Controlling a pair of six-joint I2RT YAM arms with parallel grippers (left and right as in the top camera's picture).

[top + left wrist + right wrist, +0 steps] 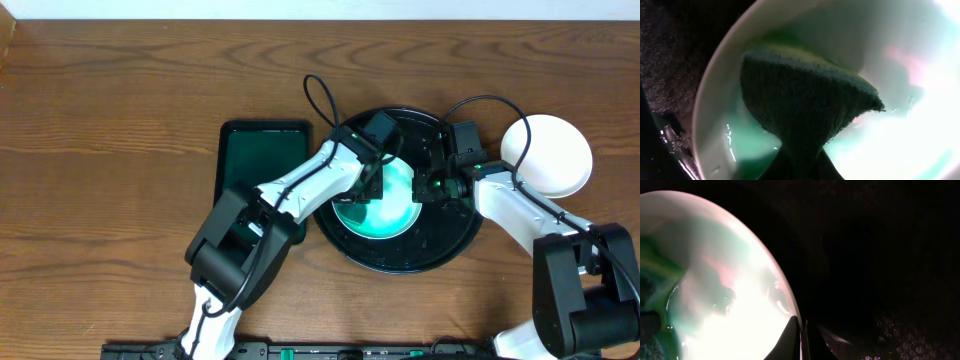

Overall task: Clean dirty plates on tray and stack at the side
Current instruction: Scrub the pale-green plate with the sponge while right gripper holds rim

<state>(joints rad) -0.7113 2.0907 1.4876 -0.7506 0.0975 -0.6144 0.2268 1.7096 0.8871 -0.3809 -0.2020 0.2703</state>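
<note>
- Step in hand, as judged: scrubbing the small round mint-white plate (392, 215). It sits inside the large round black rimmed tray (445, 250), centre-right on the brown wooden surface (100, 150).
- The left hand (378, 170) is clamped tight on a dark green scrub pad (805, 100). The pad's broad face presses on the inside of the plate.
- The right hand (431, 187) is closed too. Its fingers (790, 339) pinch the plate's right rim, which bracing the plate for the scrub.
- The plate is wet and glossy with a green-tinted film. Glare hides much of it, so leftover smears cannot be told.
- To do it well, the pad should lie flat, not ride on one corner. It should cover the whole inside, up to the rim.
- Strokes are better pushed toward the braced right side, so the plate does not slide out of the pinch.
- The pinch looks shallow and the rim is wet. Heavy pressure on the far-left part could tip or spin the plate, so moderate force is safer.
- Both hands crowd the plate, so strokes near the right rim should be short to avoid knocking fingers.
- A plain white round plate (548, 155) lies on the surface just right of the tray, likely the stacking spot. Whether it is single or stacked cannot be told.
- A dark green rectangular tray (262, 160) lies left of the black tray and is not in use.
</note>
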